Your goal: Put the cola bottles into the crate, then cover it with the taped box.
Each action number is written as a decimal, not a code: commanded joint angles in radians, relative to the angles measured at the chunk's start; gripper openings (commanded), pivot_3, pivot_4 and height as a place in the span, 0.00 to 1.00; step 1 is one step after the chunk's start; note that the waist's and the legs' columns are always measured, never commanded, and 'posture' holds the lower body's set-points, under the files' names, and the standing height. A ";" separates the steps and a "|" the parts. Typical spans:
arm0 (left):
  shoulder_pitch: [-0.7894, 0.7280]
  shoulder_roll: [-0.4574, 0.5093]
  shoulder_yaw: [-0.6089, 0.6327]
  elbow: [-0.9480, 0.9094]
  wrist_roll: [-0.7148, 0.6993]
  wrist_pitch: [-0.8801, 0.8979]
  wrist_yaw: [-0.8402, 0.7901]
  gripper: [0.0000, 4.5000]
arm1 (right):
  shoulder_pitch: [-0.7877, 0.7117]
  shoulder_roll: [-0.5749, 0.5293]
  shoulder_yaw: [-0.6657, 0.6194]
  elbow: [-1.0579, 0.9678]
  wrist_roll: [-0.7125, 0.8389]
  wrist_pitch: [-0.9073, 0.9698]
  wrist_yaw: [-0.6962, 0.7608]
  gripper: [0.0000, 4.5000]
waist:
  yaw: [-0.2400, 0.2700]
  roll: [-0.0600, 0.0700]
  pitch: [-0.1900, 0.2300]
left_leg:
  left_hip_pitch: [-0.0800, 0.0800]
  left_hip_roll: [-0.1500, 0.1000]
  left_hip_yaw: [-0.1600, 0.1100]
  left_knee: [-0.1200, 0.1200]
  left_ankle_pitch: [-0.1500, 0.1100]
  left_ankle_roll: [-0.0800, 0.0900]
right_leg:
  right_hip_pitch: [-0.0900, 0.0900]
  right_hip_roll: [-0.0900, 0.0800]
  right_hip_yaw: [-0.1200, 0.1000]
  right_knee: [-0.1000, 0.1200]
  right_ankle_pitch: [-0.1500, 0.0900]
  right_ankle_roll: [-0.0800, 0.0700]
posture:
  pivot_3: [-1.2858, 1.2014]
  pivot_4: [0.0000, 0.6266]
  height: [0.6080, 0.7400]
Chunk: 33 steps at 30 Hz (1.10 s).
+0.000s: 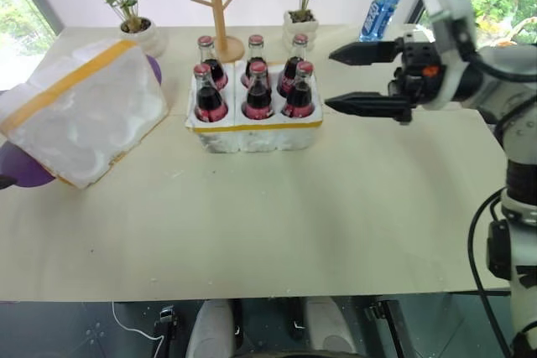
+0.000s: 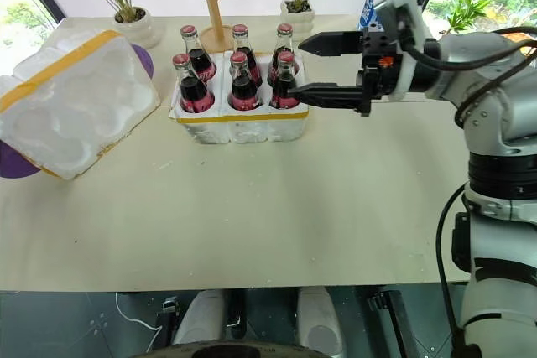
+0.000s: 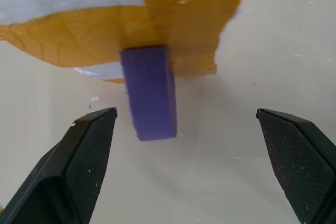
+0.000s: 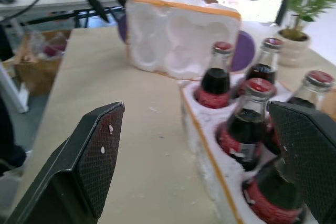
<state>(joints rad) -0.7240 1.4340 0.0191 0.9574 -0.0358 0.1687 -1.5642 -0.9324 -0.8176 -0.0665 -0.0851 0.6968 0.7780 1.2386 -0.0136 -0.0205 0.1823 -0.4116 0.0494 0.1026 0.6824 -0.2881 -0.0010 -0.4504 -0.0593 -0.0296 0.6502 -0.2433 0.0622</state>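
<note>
In the left eye view, six small glass cola bottles with red caps and red labels are standing upright in the wells of the low white styrofoam crate banded with yellow tape, at upper centre of the frame on the pale desk. The large white styrofoam taped box with broad yellow bands is lying tilted at the left edge, resting on something purple, a small gap away from the crate. The right gripper is hovering at upper right, just beside the crate, pointing toward the bottles, its jaws spread wide and holding nothing.

In the left wrist view, the left gripper is hanging over the desk with its jaws wide apart and empty, near a purple block under the box's yellow-taped corner.

In the right wrist view, the bottles are sitting at right, the box's hollow side facing them from upper centre.
</note>
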 commanded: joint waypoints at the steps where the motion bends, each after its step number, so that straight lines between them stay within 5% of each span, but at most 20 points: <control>1: -0.123 -0.020 -0.069 0.103 0.105 -0.063 0.006 1.00 | 0.003 -0.019 -0.055 -0.066 0.058 0.014 0.003 0.99 | 0.000 0.000 0.000 | 0.000 0.000 0.000 0.000 0.000 0.000 | 0.000 0.000 0.000 0.000 0.000 0.000 | 0.52 0.24 1.00; 16: -0.312 -0.193 -0.184 0.313 0.281 -0.141 0.101 1.00 | 0.064 -0.029 -0.094 -0.140 0.103 0.029 -0.086 0.99 | 0.004 -0.001 -0.001 | 0.000 0.000 -0.001 0.002 0.000 0.000 | 0.000 -0.001 0.000 0.002 0.000 0.000 | 0.52 0.24 1.00; 24: -0.331 -0.197 -0.175 0.320 0.274 -0.118 0.056 0.12 | 0.087 -0.041 -0.100 -0.158 0.108 0.026 -0.107 1.00 | 0.003 -0.002 -0.001 | 0.000 0.000 -0.001 0.002 0.000 0.000 | 0.001 -0.002 0.000 0.003 0.000 0.000 | 0.52 0.24 1.00; 33: -0.350 -0.182 -0.122 0.277 0.234 -0.168 0.117 0.07 | 0.107 -0.056 -0.101 -0.144 0.101 0.042 -0.133 1.00 | 0.002 -0.002 -0.001 | 0.000 0.000 -0.001 0.002 0.000 0.001 | 0.001 -0.002 0.000 0.003 0.000 0.000 | 0.52 0.24 1.00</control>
<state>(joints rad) -1.0489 1.2345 -0.1415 1.2723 0.2277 0.0400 -1.4822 -0.8277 -0.8496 -0.1285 -0.2119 0.7997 0.8369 1.1132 -0.0113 -0.0229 0.1813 -0.4112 0.0492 0.1016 0.6849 -0.2882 -0.0004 -0.4497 -0.0615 -0.0299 0.6534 -0.2433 0.0625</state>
